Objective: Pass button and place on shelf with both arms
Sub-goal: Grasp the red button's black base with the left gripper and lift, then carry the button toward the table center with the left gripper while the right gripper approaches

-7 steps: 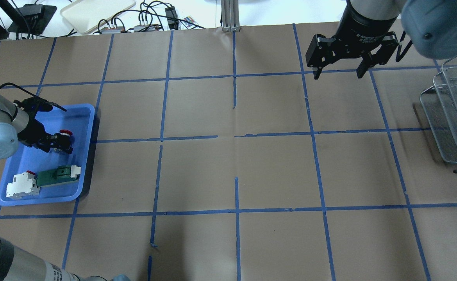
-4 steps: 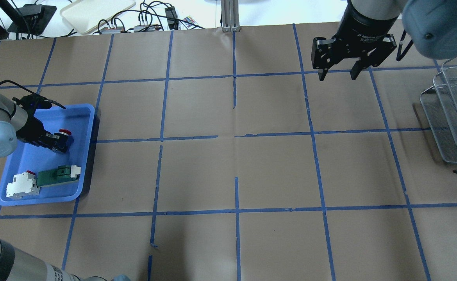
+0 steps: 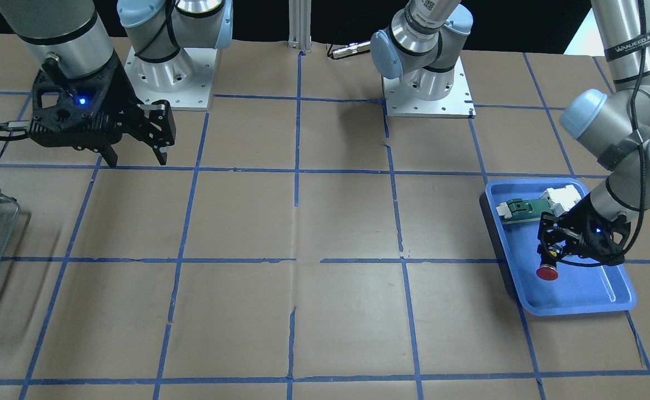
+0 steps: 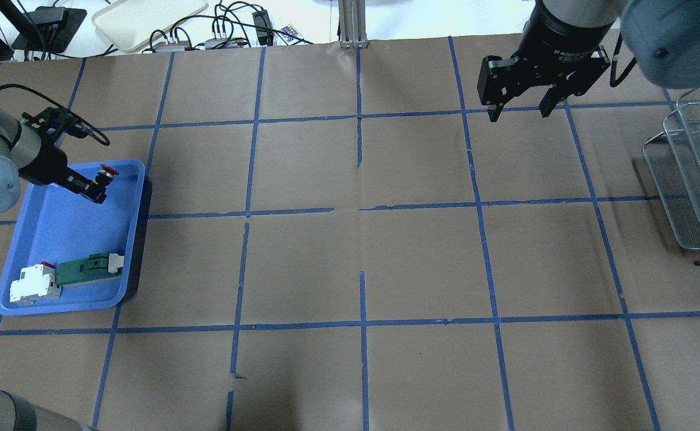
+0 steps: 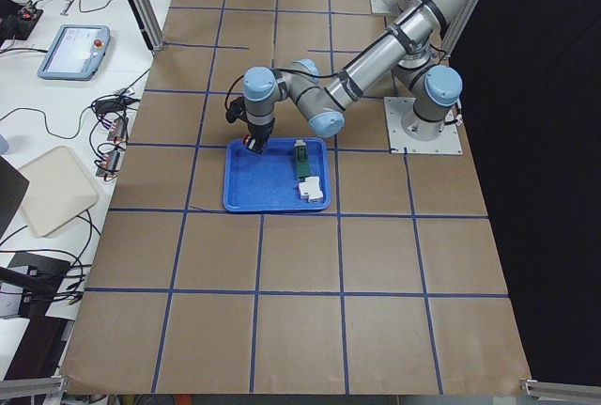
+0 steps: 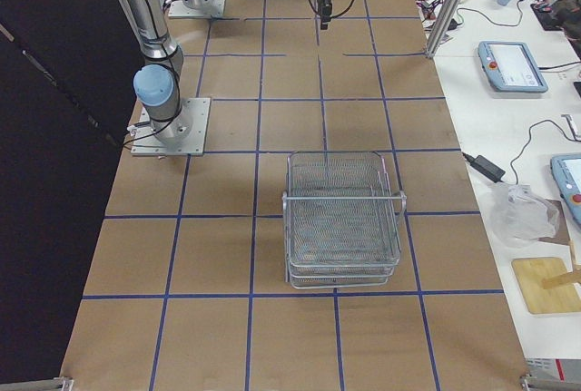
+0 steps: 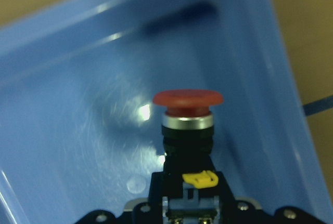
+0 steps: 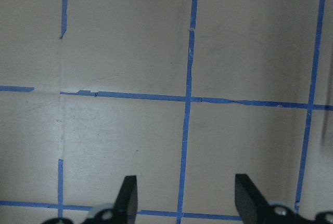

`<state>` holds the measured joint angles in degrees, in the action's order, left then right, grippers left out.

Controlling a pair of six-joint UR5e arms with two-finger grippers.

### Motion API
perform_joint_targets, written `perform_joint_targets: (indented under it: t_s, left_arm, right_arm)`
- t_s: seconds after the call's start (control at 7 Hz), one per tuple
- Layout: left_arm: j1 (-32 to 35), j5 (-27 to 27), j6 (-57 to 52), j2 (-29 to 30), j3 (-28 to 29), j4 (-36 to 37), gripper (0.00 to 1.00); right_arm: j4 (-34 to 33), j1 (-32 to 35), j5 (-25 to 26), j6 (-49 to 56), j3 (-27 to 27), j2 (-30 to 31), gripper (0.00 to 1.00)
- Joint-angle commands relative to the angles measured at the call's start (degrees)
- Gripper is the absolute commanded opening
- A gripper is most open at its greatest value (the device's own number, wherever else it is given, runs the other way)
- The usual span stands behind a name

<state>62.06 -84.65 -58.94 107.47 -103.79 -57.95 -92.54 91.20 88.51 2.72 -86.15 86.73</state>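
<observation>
- Button (image 7: 187, 99) sits clenched by its black body in the left pincer (image 4: 100, 183), over the blue tray (image 4: 63, 239), red cap free for handover.
- Right pincer (image 4: 517, 114) hangs spread, empty, near the wire shelf (image 4: 679, 197).

I am logging the shelf (image 4: 682, 200) being cut off at 3 o'clock by the overhead view's edge. The button (image 7: 187, 99) is being cropped at 6 o'clock in the left wrist view, its base hidden.
</observation>
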Motion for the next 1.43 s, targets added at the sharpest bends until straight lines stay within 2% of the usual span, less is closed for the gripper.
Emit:
perform_joint_targets:
  t_s: [0.0,0.14,0.57,0.71,0.86,1.0,1.14,1.29]
  left_arm:
    - [11.17,2.55,-2.58,-3.13,7.78,-13.81,0.0]
    - [17.59,4.99,-3.89,-3.75,10.08,-16.12,0.0]
    - [33.87,10.0,-6.54,-4.46,15.44,-16.23,0.0]
    - [38.79,11.68,-6.45,-4.54,17.38,-16.32,0.0]
    - [42.4,13.79,-6.54,-4.28,18.62,-16.15,0.0]
    - [44.61,18.42,-6.54,-4.72,19.76,-16.15,0.0]
    - [45.85,21.77,-6.54,-5.07,20.64,-16.15,0.0]
    - [47.09,25.37,-6.54,-4.9,21.35,-15.28,0.0]
  right_arm:
    - [0.17,0.03,-0.54,-0.26,-0.08,0.01,1.0]
    - [0.35,0.03,-0.45,-0.09,-0.08,0.1,1.0]
    - [0.26,-0.23,-0.45,2.44,-0.08,0.02,1.0]
    - [0.26,-1.28,-0.54,10.55,-0.08,0.1,1.0]
    - [1.22,-4.34,-3.41,20.47,0.01,0.45,1.0]
    - [5.05,-9.33,-9.44,29.88,0.01,0.89,1.0]
    - [7.09,-13.12,-12.2,42.85,-0.07,1.15,1.0]
    - [8.25,-15.24,-12.66,58.29,0.19,1.16,0.98]
